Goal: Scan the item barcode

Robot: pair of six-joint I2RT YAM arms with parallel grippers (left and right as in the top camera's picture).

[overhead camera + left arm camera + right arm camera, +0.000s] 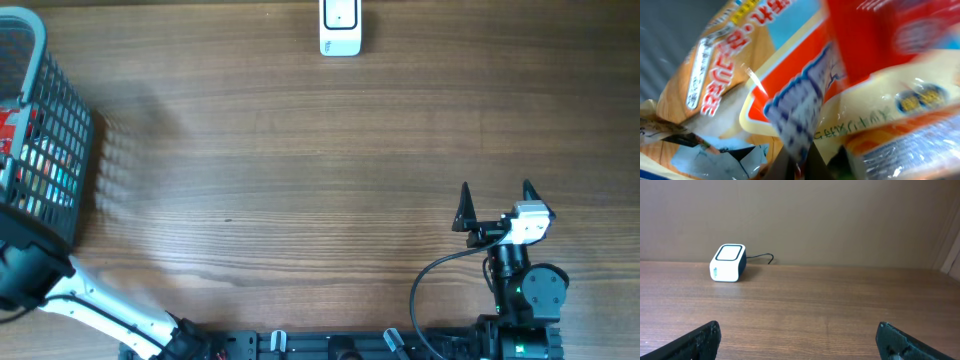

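Note:
Snack packets fill the left wrist view. One orange-red packet [790,85] has a blue-and-white patterned flap hanging down between my left gripper's [801,167] dark fingers [785,167], which are shut on that flap. This happens inside the grey mesh basket [55,120] at the table's left edge, where my left arm [30,270] reaches in and the overhead view hides the gripper itself. The white barcode scanner [340,28] stands at the far edge of the table, also visible as a scanner [728,262] in the right wrist view. My right gripper [495,200] rests open and empty near the front right.
Other packets crowd the held one: a tan bag [725,65] with red lettering on the left, a red pack [880,30] at the upper right, a clear-wrapped orange one [910,145] at the lower right. The scanner's cable [762,257] trails behind it.

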